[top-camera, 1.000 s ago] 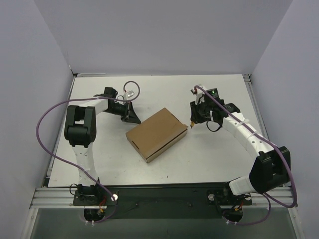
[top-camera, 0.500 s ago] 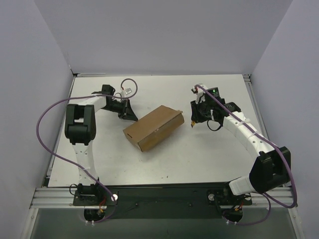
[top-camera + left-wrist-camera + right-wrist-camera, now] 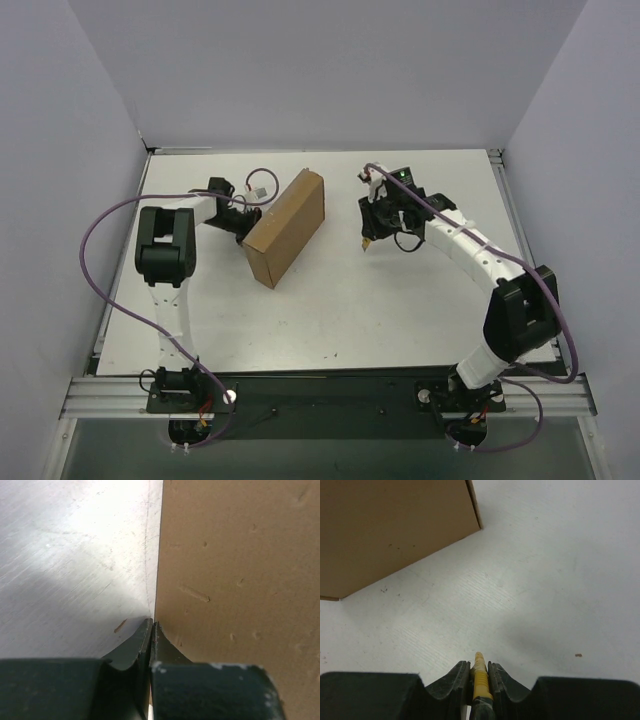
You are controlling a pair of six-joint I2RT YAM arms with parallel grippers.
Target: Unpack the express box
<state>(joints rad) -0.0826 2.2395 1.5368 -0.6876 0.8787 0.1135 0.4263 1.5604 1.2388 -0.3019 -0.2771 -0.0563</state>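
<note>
Now the box [image 3: 288, 225] is being tipped from flat onto its side, being pushed by the closed, empty left pincer [image 3: 151, 625]. Right of the box, well apart, a yellow tool [image 3: 479, 676] is being clamped by the right pincer [image 3: 479, 665], likely for cutting.

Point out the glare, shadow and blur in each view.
Left wrist: strong glare on the scratched table, falling to shadow near the left gripper. Right wrist: a faint grey shadow on the table ahead of the right gripper; express box sharp. Top external: even light, no glare.
</note>
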